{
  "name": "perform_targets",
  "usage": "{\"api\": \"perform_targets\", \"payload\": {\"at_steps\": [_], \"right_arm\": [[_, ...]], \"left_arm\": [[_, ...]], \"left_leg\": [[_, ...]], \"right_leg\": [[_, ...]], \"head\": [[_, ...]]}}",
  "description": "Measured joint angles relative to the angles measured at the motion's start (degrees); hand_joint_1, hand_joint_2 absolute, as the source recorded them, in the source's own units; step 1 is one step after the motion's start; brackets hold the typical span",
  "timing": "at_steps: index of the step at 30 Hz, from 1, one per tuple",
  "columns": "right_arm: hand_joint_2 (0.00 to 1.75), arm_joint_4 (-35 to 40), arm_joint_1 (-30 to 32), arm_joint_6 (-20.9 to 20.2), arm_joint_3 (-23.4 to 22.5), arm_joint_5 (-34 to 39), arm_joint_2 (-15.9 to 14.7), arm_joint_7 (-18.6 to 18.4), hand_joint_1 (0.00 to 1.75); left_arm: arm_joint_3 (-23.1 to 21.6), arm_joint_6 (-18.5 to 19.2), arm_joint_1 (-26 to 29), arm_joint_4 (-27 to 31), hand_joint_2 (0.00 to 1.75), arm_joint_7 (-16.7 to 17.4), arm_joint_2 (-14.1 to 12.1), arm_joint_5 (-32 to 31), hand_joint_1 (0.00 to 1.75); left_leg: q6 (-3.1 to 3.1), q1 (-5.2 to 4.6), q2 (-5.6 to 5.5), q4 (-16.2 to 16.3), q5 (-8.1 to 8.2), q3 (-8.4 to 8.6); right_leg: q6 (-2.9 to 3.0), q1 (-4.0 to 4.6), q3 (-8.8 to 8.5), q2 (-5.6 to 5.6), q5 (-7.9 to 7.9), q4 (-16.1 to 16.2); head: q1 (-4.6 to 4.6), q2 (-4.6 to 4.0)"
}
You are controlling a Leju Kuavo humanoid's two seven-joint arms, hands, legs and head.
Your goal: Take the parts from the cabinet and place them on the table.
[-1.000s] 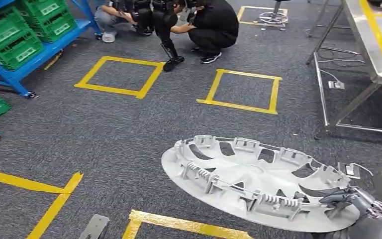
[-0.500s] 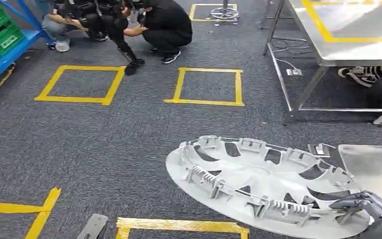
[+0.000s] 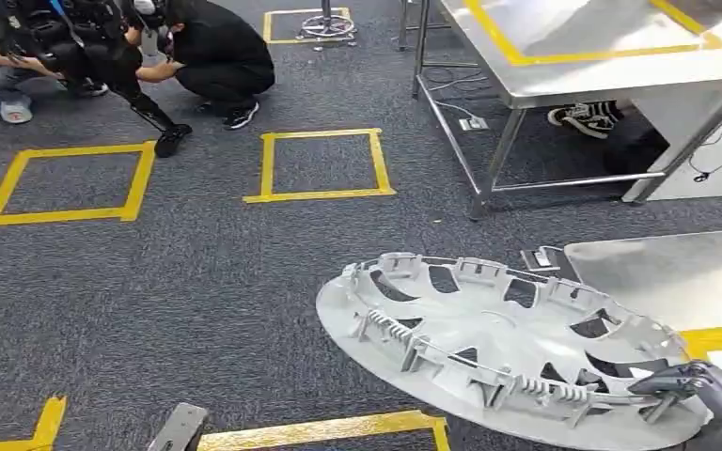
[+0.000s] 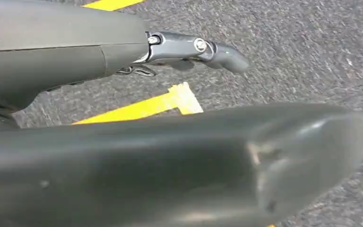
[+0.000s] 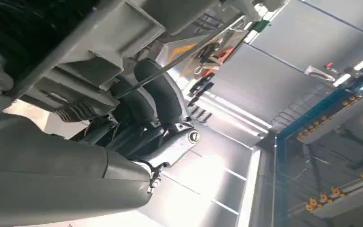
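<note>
Part: a pale grey wheel cover (image 3: 489,343), ribbed inner face up, tilted — its near rim lower than its far rim, carried above the carpet (image 3: 197,272) rather than lying on it.
Right hand: the right hand (image 3: 705,390) grasps the wheel cover at its near right rim; dark fingers (image 3: 663,379) curl over the edge, and in the right wrist view the fingers (image 5: 158,94) close round a rib and a wire ring of the part.
Left hand: the left hand (image 4: 179,156) hangs over the carpet with one finger (image 4: 203,47) stretched out straight; it holds nothing, though I cannot tell how its other fingers lie.
Table edge: a corner of a steel table (image 3: 667,272) shows just beyond the cover's far right rim, a yellow stripe on it near the hand.
Second table: a larger steel table (image 3: 602,70) stands further off to the right, its legs and lower rail bounding that side; a shoe (image 3: 583,115) shows beneath it.
Open floor: bare carpet spreads left and ahead of the cover, marked by yellow tape squares (image 3: 320,167).
People: two people (image 3: 211,56) crouch at the far left, well apart from the part.
</note>
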State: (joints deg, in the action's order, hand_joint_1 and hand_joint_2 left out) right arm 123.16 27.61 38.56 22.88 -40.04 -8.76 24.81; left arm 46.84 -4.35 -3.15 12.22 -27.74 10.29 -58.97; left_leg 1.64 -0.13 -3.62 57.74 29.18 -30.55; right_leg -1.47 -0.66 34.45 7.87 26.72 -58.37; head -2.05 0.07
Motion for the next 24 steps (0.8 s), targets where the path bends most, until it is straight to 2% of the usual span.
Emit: {"api": "perform_targets", "payload": {"at_steps": [1, 2, 3, 4, 5, 6, 7, 8, 9, 10, 11, 12, 13, 15, 16, 17, 18, 19, 20, 21, 22, 23, 24], "right_arm": [[1.75, 0.3, 0.2, 0.0, -0.1, 0.0, 0.0, 0.0, 1.75], [1.75, 0.4, 0.5, 0.0, -0.2, 0.0, 0.0, 0.0, 1.75], [1.75, 0.5, 0.3, 0.0, -0.2, 0.0, -0.1, 0.1, 1.75], [1.75, 0.6, 0.2, 0.0, -0.3, -0.1, -0.1, 0.2, 1.75], [1.75, 0.7, 0.3, 0.0, -0.4, -0.1, -0.1, 0.2, 1.75], [1.75, 0.7, 0.4, 0.0, -0.4, -0.2, -0.1, 0.2, 1.75], [1.75, 0.8, 0.4, 0.0, -0.5, -0.2, -0.1, 0.2, 1.75], [1.75, 0.8, 0.4, 0.0, -0.7, -0.3, -0.1, 0.2, 1.75], [1.75, 0.8, 0.5, 0.0, -0.7, -0.3, -0.1, 0.2, 1.75], [1.75, 0.9, 0.6, 0.0, -0.8, -0.3, -0.1, 0.2, 1.75], [1.75, 1.0, 0.4, 0.0, -0.8, -0.3, -0.1, 0.2, 1.75], [1.75, 1.0, 0.4, 0.0, -0.8, -0.3, -0.1, 0.2, 1.75], [1.75, 1.2, 0.4, 0.0, -0.8, -0.3, -0.1, 0.3, 1.75], [1.75, 1.2, 0.5, 0.0, -0.9, -0.3, -0.1, 0.3, 1.75], [1.75, 1.3, 0.6, 0.0, -1.0, -0.3, -0.2, 0.3, 1.75], [1.75, 1.4, 0.8, 0.0, -1.0, -0.3, -0.2, 0.3, 1.75], [1.75, 1.4, 0.6, 0.0, -1.0, -0.3, -0.2, 0.3, 1.75], [1.75, 1.4, 0.4, 0.0, -1.0, -0.4, -0.2, 0.3, 1.75], [1.75, 1.4, 0.3, 0.0, -1.0, -0.3, -0.2, 0.3, 1.75], [1.75, 1.4, 0.4, 0.0, -1.0, -0.3, -0.2, 0.3, 1.75], [1.75, 1.4, 0.4, 0.0, -1.0, -0.4, -0.2, 0.4, 1.75], [1.75, 1.4, 0.4, 0.0, -1.1, -0.4, -0.2, 0.4, 1.75], [1.75, 1.4, 0.4, 0.0, -1.1, -0.5, -0.2, 0.4, 1.75]], "left_arm": [[0.0, 0.0, 0.0, 0.0, 0.0, 0.0, 0.1, -0.1, 0.0], [0.0, -0.1, -0.2, 0.0, 0.0, 0.0, 0.0, -0.2, 0.0], [0.0, -0.1, -0.2, 0.0, 0.0, -0.1, 0.0, -0.2, 0.0], [0.0, -0.1, -0.1, 0.0, 0.0, -0.1, 0.0, -0.2, 0.0], [0.0, -0.1, 0.0, 0.0, 0.0, -0.1, 0.0, -0.2, 0.0], [0.0, -0.1, 0.0, 0.0, 0.0, -0.1, 0.0, -0.2, 0.0], [0.0, -0.1, -0.1, 0.0, 0.0, -0.1, 0.0, -0.2, 0.0], [0.0, -0.1, -0.2, 0.0, 0.0, -0.1, 0.0, -0.2, 0.0], [0.0, -0.1, -0.2, 0.0, 0.0, -0.1, 0.1, -0.2, 0.0], [0.0, -0.1, -0.3, 0.0, 0.0, -0.1, 0.1, -0.2, 0.0], [0.0, -0.1, -0.3, 0.0, 0.0, -0.1, 0.1, -0.2, 0.0], [0.0, -0.1, -0.3, 0.0, 0.0, -0.1, 0.0, -0.2, 0.0], [0.0, -0.1, -0.3, 0.0, 0.0, -0.1, 0.0, -0.2, 0.0], [0.0, -0.1, -0.4, 0.0, 0.0, -0.2, 0.0, -0.2, 0.0], [0.0, -0.1, -0.5, 0.0, 0.0, -0.2, 0.1, -0.2, 0.0], [0.0, -0.1, -0.6, 0.0, 0.0, -0.3, 0.1, -0.2, 0.0], [0.0, -0.1, -0.6, 0.0, 0.0, -0.3, 0.1, -0.2, 0.0], [0.0, -0.1, -0.5, 0.0, 0.0, -0.3, 0.1, -0.2, 0.0], [0.0, -0.1, -0.4, 0.0, 0.0, -0.3, 0.1, -0.2, 0.0], [0.0, -0.1, -0.2, 0.0, 0.0, -0.3, 0.1, -0.2, 0.0], [0.0, -0.1, -0.1, 0.0, 0.0, -0.3, 0.1, -0.2, 0.0], [0.0, -0.1, -0.1, 0.0, 0.0, -0.3, 0.1, -0.2, 0.0], [0.0, -0.1, -0.2, 0.0, 0.0, -0.3, 0.1, -0.2, 0.0]], "left_leg": [[0.06, 0.74, 0.85, -1.0, -0.51, 0.3], [0.18, 0.58, 1.62, -1.4, -0.63, 0.65], [0.24, 0.56, 2.35, -1.4, -0.66, 0.65], [0.3, 0.51, 3.15, -1.4, -0.61, 0.62], [0.34, 0.45, 4.04, -1.4, -0.55, 0.6], [0.33, 0.45, 4.96, -1.4, -0.53, 0.59], [0.27, 0.46, 5.83, -1.4, -0.47, 0.64], [0.15, 0.49, 6.6, -1.4, -0.37, 0.72], [-0.06, 0.52, 7.2, -1.3, -0.23, 0.86], [-0.32, 0.59, 7.8, -1.2, -0.05, 1.04], [-0.78, 0.34, 8.32, -1.1, 0.25, 1.17], [-1.2, -0.03, 8.75, -0.6, 0.62, 1.01], [-1.35, -0.07, 9.02, -0.7, 0.56, 1.12], [-1.62, 0.06, 9.96, -0.8, 0.51, 1.48], [-2.05, 0.2, 10.51, -0.7, 0.87, 1.6], [-2.39, 0.49, 8.02, 0.5, 2.2, 1.21], [-2.4, 0.54, 5.92, 3.6, 4.21, 0.0], [-2.36, 0.53, 4.96, 8.3, 6.52, -2.06], [-2.32, 0.49, 4.52, 12.9, 8.45, -4.23], [-2.18, 0.44, 4.31, 16.7, 9.45, -6.1], [-1.97, 0.4, 4.23, 17.7, 8.99, -6.8], [-1.66, 0.32, 4.16, 16.3, 7.32, -6.47], [-1.19, 0.2, 3.88, 12.6, 4.43, -5.07]], "right_leg": [[-0.07, 0.03, 0.65, -0.36, 0.32, -0.3], [-0.33, 0.35, 1.25, -3.91, 1.52, -1.8], [-0.62, 0.29, 3.0, -5.89, 3.66, -5.3], [-0.9, 0.19, 5.1, -6.82, 5.74, -9.7], [-1.19, 0.06, 7.12, -7.26, 7.51, -14.0], [-1.48, -0.07, 8.53, -7.42, 8.28, -17.0], [-1.72, -0.19, 8.36, -7.59, 7.5, -16.8], [-1.86, -0.32, 6.76, -7.87, 5.6, -14.0], [-1.92, -0.46, 4.09, -8.44, 3.34, -9.4], [-1.95, -0.57, 0.87, -9.55, 1.27, -4.1], [-2.05, -0.31, -1.16, -12.43, 1.77, -0.2], [-1.04, -0.17, -1.76, -11.7, 1.52, 0.2], [-0.48, -0.07, -1.57, -11.07, 1.55, 0.0], [0.03, 0.19, -1.25, -10.09, 1.57, -0.2], [0.63, 0.03, -1.37, -9.43, 1.36, 0.0], [0.9, -0.1, -1.4, -9.0, 1.28, 0.1], [1.25, -0.11, -1.37, -8.59, 1.25, 0.1], [1.41, -0.05, -1.37, -7.91, 1.23, 0.1], [1.58, 0.09, -1.36, -7.26, 1.25, 0.1], [1.68, 0.27, -1.37, -6.5, 1.23, 0.0], [1.74, 0.46, -1.42, -5.7, 1.19, 0.0], [1.74, 0.57, -1.45, -4.99, 1.19, 0.0], [1.75, 0.68, -1.54, -4.11, 1.19, 0.0]], "head": [[0.04, 0.0], [0.15, 0.0], [0.44, 0.0], [0.46, 0.0], [0.42, 0.0], [0.46, 0.0], [0.44, 0.0], [0.46, 0.0], [0.46, 0.0], [0.46, 0.0], [0.44, 0.0], [0.5, 0.0], [0.24, 0.0], [0.35, 0.0], [0.35, 0.0], [0.16, 0.0], [0.0, 0.0], [-0.13, 0.0], [-0.13, 0.0], [-0.13, 0.0], [-0.13, 0.0], [-0.11, 0.0], [-0.11, 0.0]]}}
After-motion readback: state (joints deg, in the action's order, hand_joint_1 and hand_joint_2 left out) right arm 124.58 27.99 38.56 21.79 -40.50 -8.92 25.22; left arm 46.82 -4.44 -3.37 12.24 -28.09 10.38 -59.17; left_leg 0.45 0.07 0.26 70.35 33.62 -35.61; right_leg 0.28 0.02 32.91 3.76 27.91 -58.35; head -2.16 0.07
